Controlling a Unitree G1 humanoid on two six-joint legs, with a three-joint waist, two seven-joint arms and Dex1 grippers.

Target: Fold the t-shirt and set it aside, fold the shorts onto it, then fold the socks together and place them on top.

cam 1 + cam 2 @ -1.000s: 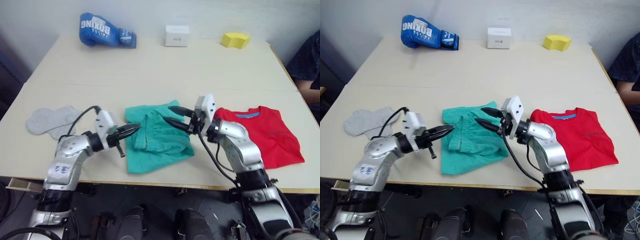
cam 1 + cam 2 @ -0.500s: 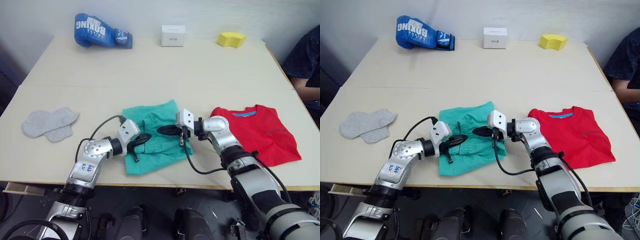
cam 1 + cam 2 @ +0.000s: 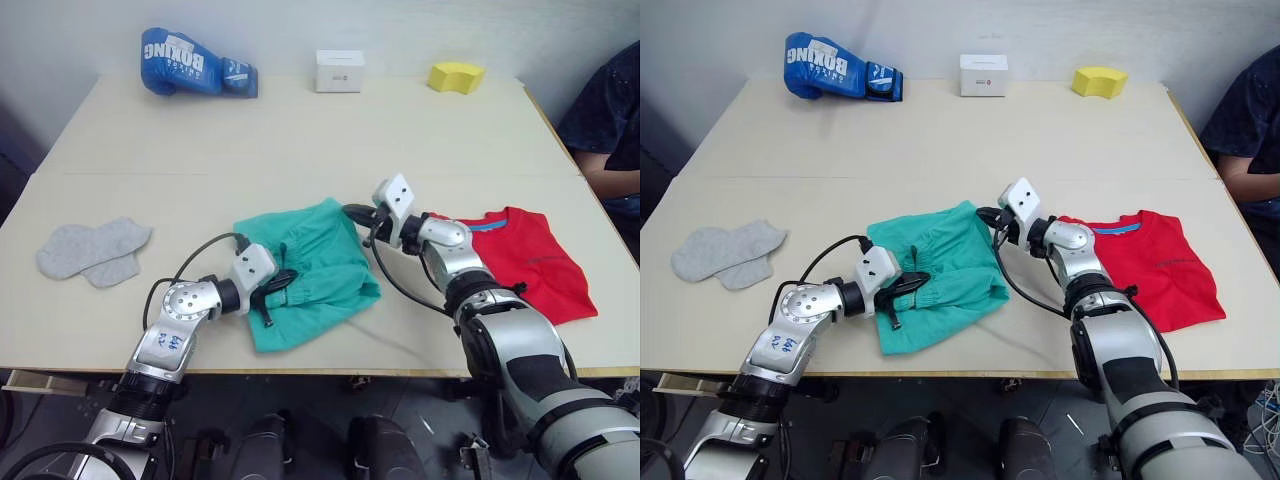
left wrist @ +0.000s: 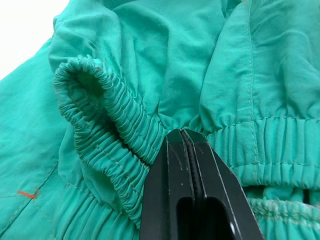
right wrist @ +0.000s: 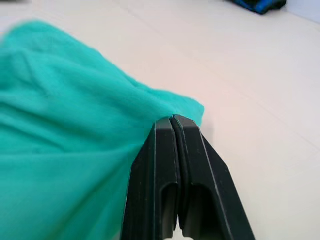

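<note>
While both arms work the middle garment, the items stand as follows, nearest first.

Item: left gripper (image 3: 284, 281), on the left part of the shorts. Jaws pressed together on the gathered waistband of the shorts (image 3: 315, 268), a fold of elastic bunched just beside them.

Item: shorts, teal-green, centre of the tabletop, rumpled, partly doubled over, not yet a neat fold.

Item: right gripper (image 3: 358, 212), at the far right corner of the shorts. Jaws clamped on the corner of the cloth.

Item: t-shirt (image 3: 530, 262), red, lying flat to the right, just beside the shorts; blue neck band showing; it appears folded and set aside.

Item: socks (image 3: 92, 248), light grey pair, overlapping, well apart at the left, untouched.

Item: boxing glove (image 3: 195, 66), white box (image 3: 339, 71), yellow block (image 3: 455, 76), along the far edge.

Step in hand, by judgement: folding the shorts. Next move calls for the right pinch to open and take a new hold on the near edge of the shorts, while the left keeps hold of the waistband.
</note>
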